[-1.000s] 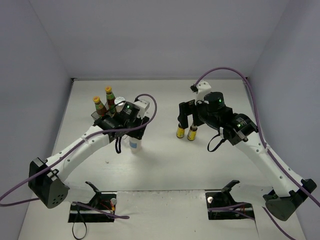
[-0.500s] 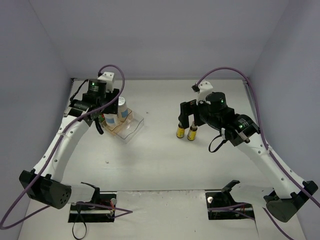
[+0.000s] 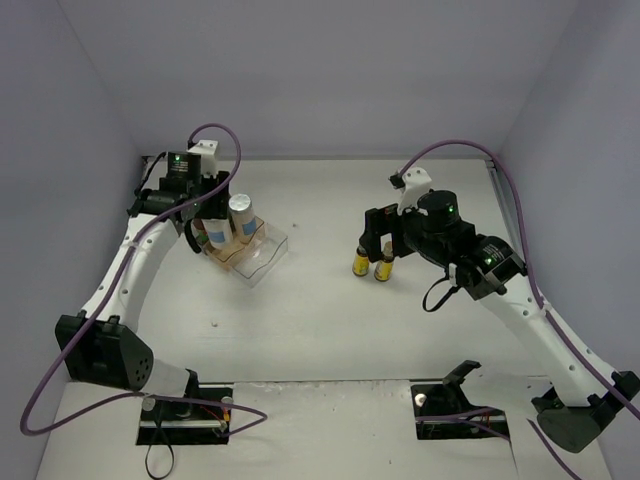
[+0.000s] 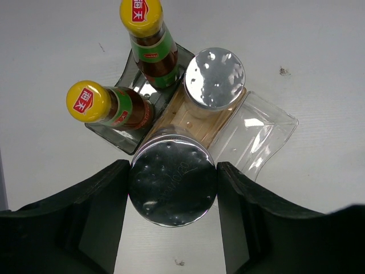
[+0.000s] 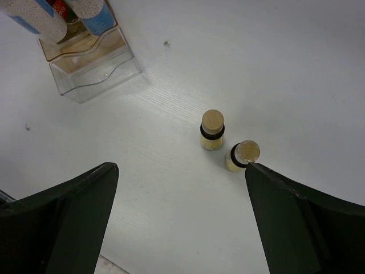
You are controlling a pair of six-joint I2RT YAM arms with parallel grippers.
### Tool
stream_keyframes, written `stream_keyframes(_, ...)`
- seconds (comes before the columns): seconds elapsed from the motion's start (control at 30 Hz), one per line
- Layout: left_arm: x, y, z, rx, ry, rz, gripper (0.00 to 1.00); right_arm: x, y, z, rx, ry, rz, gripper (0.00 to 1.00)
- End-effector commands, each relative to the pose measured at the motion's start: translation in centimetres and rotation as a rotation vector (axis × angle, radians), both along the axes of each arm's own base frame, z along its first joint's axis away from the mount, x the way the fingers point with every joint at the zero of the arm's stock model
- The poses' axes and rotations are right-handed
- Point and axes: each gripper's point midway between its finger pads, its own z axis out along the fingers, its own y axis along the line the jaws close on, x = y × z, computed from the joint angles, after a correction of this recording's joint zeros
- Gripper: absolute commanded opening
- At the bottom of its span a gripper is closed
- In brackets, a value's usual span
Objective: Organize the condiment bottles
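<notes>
My left gripper [image 4: 173, 171] is shut on a silver-lidded jar [image 4: 172, 178], its fingers pressed against both sides of the lid. The jar is at the middle step of the clear rack [image 4: 259, 128], beside the second silver-lidded jar [image 4: 215, 78]. Two dark sauce bottles with yellow caps [image 4: 141, 12] [image 4: 88, 100] stand on the rack's back step. From above, both jars [image 3: 218, 230] [image 3: 243, 213] show under the left gripper [image 3: 208, 222]. My right gripper [image 5: 181, 166] hangs open above the table. Two short yellow bottles [image 5: 212, 130] [image 5: 243, 155] stand just beyond it, untouched.
The rack's lowest front step [image 3: 262, 258] holds nothing. White walls close in the table at the back and both sides. The right arm's purple cable [image 3: 450, 148] loops above it. The two arm bases sit at the near edge.
The left arm has swung from the table in front of the rack to the rack's far left, carrying the jar onto the middle step. The right arm has shifted slightly, still open.
</notes>
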Motion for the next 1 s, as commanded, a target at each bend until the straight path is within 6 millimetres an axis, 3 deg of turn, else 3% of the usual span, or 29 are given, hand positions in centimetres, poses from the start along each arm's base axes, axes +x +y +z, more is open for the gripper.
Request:
stream_keyframes(0.0,2.4,-0.6,2.9,-0.038,-0.143,-0.021,0.06,0.1,0.0,1.4,0.042,-0.044,-0.003,1.0)
stream_keyframes(0.37,2.6,-0.3,-1.6,-0.033,-0.09,0.008,0.07,-0.2,-0.1,0.8,0.033,-0.035,0.001,1.0)
stream_keyframes(0.53,2.3,-0.3,-2.4,-0.041,-0.078,0.016,0.27,-0.2,-0.1,0.5,0.027,-0.031,0.005,1.0)
stream_keyframes(0.57,2.3,-0.4,-2.5,-0.044,-0.076,0.017,0.39,-0.2,-0.1,0.4,0.026,-0.03,0.005,1.0)
stream_keyframes(0.67,1.9,-0.3,-2.7,-0.044,-0.068,0.02,0.58,-0.1,0.1,0.2,0.029,-0.028,0.01,1.0)
stream_keyframes(0.8,1.6,-0.1,-2.4,-0.043,-0.075,0.028,0.69,0.0,0.3,0.1,0.032,-0.03,0.016,1.0)
stream_keyframes(0.97,1.3,0.0,-0.7,-0.038,-0.082,0.031,0.75,0.1,0.5,0.0,0.034,-0.026,0.021,1.0)
